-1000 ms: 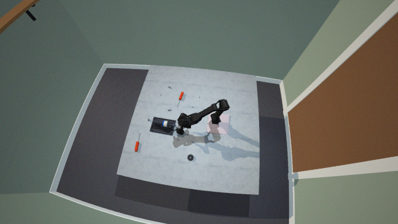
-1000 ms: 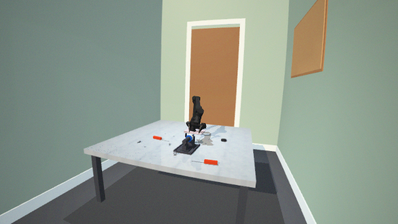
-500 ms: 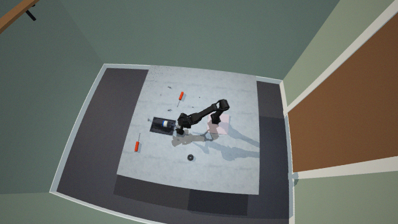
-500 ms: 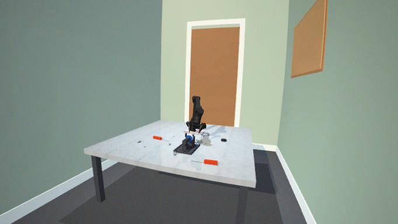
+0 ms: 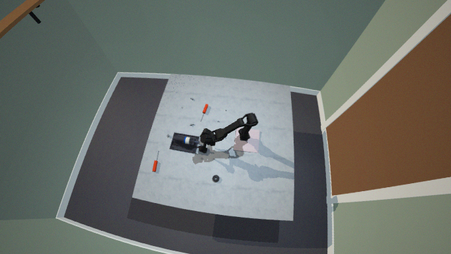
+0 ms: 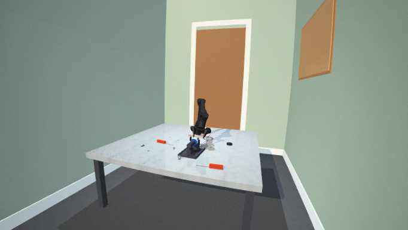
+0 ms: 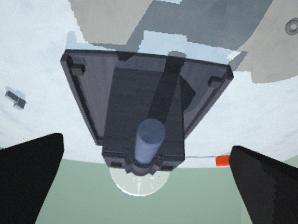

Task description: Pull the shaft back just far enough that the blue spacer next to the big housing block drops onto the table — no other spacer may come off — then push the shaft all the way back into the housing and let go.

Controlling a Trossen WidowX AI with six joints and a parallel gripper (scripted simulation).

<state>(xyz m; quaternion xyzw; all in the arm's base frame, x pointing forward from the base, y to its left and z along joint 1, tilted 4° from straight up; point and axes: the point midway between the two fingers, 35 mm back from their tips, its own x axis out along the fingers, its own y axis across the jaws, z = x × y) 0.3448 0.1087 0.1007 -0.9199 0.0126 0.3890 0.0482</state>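
The dark housing (image 6: 191, 148) stands on a black base plate (image 5: 172, 148) (image 7: 89, 117). The blue spacer (image 5: 185, 140) (image 6: 194, 142) sits upright on the housing side, beside a white spacer (image 5: 188, 141). A pale round disc (image 7: 140, 183) shows behind the near bracket in the wrist view. The grey shaft (image 7: 150, 134) points its free end toward the wrist camera, between the fingers' lines of reach. My gripper (image 5: 200, 143) (image 6: 199, 136) (image 7: 150, 150) is open and empty, at the shaft end of the base plate, with a finger to either side. Any gap between spacers is too small to tell.
One red screwdriver (image 5: 205, 108) (image 6: 161, 141) lies to one side, another (image 5: 155, 166) (image 6: 216, 166) (image 7: 222, 160) beyond the base plate's far end. A black ring (image 5: 215, 178) (image 6: 229, 144) and small metal parts (image 7: 16, 98) lie on the table. A pink mat (image 5: 256, 145) lies under the arm's base.
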